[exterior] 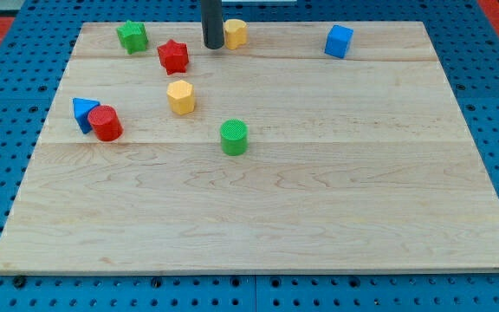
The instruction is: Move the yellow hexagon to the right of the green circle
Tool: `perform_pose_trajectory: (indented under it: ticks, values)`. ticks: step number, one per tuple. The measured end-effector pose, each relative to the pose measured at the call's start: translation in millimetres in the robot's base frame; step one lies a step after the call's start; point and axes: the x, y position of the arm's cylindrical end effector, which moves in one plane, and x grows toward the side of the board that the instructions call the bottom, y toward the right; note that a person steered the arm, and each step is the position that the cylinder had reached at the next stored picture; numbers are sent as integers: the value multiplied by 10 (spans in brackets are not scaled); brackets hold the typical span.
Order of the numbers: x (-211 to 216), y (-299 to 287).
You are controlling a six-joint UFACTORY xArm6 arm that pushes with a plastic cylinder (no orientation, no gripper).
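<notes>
The yellow hexagon [180,97] lies on the wooden board [336,199], left of centre in the upper half. The green circle [234,137] stands below and to the right of it, a short gap apart. My tip [213,46] is near the view's top edge, above and slightly right of the hexagon, right next to a second yellow block [236,33] on its right. It touches neither the hexagon nor the green circle.
A red star [173,56] lies just above the hexagon. A green star-like block [132,36] is at the top left. A blue triangle [83,113] and a red cylinder [106,123] touch at the left. A blue cube [339,41] is at the top right.
</notes>
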Motion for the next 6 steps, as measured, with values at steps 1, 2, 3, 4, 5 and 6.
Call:
perform_pose_trajectory:
  ticks: [1, 2, 3, 4, 5, 6]
  values:
    - [-183, -18]
    - [222, -77]
    - [685, -78]
    - [908, -284]
    - [1051, -1083]
    - [1396, 2]
